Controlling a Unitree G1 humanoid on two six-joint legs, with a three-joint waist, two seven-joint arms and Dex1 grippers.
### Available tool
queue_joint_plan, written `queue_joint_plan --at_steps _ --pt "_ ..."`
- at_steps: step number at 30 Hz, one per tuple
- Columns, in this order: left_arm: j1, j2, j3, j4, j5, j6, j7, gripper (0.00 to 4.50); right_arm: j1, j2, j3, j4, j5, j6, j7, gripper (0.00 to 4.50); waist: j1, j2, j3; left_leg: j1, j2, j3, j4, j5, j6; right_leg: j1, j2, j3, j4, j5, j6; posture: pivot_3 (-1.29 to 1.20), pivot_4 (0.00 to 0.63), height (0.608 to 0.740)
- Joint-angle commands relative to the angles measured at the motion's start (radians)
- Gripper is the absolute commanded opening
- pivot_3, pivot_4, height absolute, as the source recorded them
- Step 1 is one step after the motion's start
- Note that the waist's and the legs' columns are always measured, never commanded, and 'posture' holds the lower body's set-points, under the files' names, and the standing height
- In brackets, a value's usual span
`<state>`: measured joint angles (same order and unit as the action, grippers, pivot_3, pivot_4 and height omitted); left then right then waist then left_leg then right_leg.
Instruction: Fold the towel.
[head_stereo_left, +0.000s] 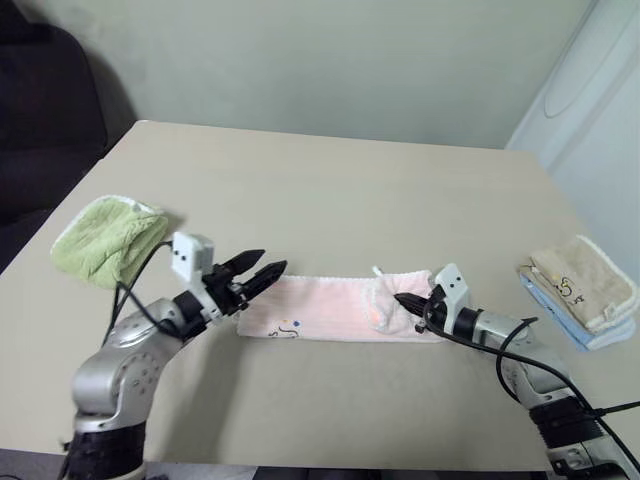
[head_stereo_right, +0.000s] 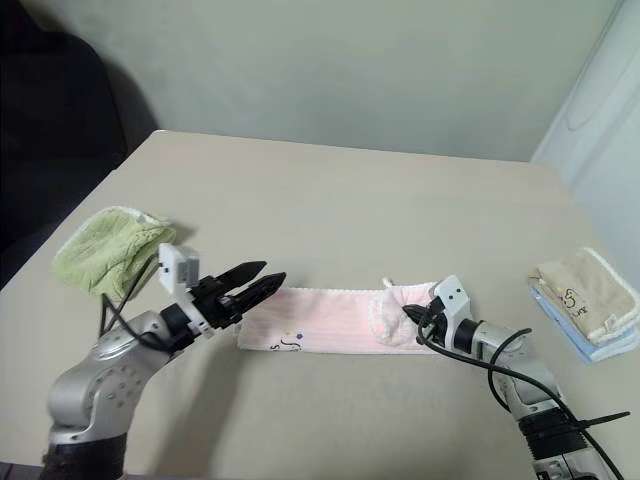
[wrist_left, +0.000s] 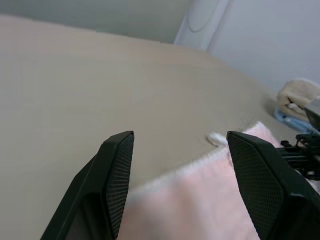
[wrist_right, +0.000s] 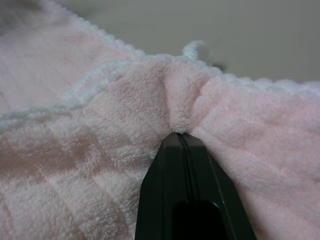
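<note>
Now we see our left gripper (head_stereo_left: 265, 270) spread open just above the left end of the pink towel (head_stereo_left: 320, 310), which lies in a long strip on the table (head_stereo_left: 330, 190), while our right gripper (wrist_right: 181, 135) is pinched tight on its bunched right end.

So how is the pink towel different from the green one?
The pink towel lies stretched in a long strip in front of the robot; the green towel sits bunched in a small bundle near the table's left edge. The right claw pinches the pink towel; nothing touches the green towel. Both are fuzzy cloth with white edging.
</note>
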<state>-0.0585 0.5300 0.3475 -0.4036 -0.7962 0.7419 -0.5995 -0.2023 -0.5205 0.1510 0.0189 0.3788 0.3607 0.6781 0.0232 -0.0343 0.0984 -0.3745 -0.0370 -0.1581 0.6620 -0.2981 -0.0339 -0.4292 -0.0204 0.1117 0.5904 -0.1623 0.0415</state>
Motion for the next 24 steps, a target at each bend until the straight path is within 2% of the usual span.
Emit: queue_joint_plan --at_steps 1,2,3,7,10,15,19,24 --pt "0.127 0.009 0.143 -0.104 -0.230 0.132 0.082 3.21 0.033 -0.010 -0.023 -0.044 -0.020 -0.015 0.020 0.01 0.000 0.001 0.000 -0.001 0.000 0.000 0.000 -0.001 0.000 0.000 0.000 0.000 0.000 -0.003 0.001 0.00 0.150 0.740" --pt "0.186 0.002 0.185 -0.125 -0.314 0.163 0.108 3.21 0.030 -0.010 -0.039 -0.080 -0.002 -0.012 0.028 0.01 -0.002 0.001 0.001 -0.001 0.000 0.000 0.000 -0.001 0.000 0.000 0.000 0.001 0.000 -0.005 0.001 0.00 0.150 0.740" --pt "0.254 -0.004 0.218 -0.148 -0.405 0.187 0.134 3.39 0.022 -0.009 -0.052 -0.111 0.016 -0.006 0.033 0.00 -0.004 0.001 0.001 -0.002 0.000 0.001 0.000 -0.002 0.000 -0.002 0.000 0.001 0.000 -0.005 0.002 0.00 0.150 0.740" --pt "0.454 -0.022 0.248 -0.212 -0.670 0.196 0.253 4.48 -0.028 0.001 -0.066 -0.172 0.038 0.007 0.053 0.00 -0.006 0.003 0.002 -0.004 0.001 0.001 -0.001 -0.005 -0.001 -0.005 0.000 0.000 0.001 -0.003 -0.002 0.00 0.150 0.740" --pt "0.525 -0.054 0.213 -0.222 -0.802 0.151 0.406 4.48 -0.069 0.005 -0.063 -0.179 0.037 0.005 0.073 0.00 -0.005 0.009 0.006 -0.002 0.001 0.001 -0.001 -0.005 -0.001 -0.004 0.002 0.000 0.001 -0.006 -0.001 0.00 0.150 0.740" --pt "0.570 -0.108 0.110 -0.217 -0.898 0.083 0.668 4.48 -0.111 0.019 -0.079 -0.168 0.040 0.002 0.080 0.00 0.001 0.015 0.012 0.001 0.004 0.000 -0.001 -0.005 -0.002 -0.003 0.004 0.000 0.001 -0.011 -0.001 0.00 0.150 0.740" --pt "0.573 -0.133 0.069 -0.208 -0.954 0.022 0.768 4.48 -0.116 0.024 -0.083 -0.165 0.033 -0.003 0.084 0.00 -0.002 0.017 0.013 0.001 0.004 0.001 0.000 -0.004 -0.003 0.000 0.006 0.000 0.002 -0.011 -0.002 0.00 0.150 0.740" --pt "0.462 -0.162 -0.018 -0.172 -0.945 -0.039 0.854 4.48 -0.125 0.042 -0.091 -0.153 0.020 -0.018 0.067 0.00 -0.002 0.019 0.014 0.008 0.006 0.002 0.000 -0.004 -0.005 0.005 0.010 0.000 0.002 -0.007 -0.007 0.00 0.150 0.740"
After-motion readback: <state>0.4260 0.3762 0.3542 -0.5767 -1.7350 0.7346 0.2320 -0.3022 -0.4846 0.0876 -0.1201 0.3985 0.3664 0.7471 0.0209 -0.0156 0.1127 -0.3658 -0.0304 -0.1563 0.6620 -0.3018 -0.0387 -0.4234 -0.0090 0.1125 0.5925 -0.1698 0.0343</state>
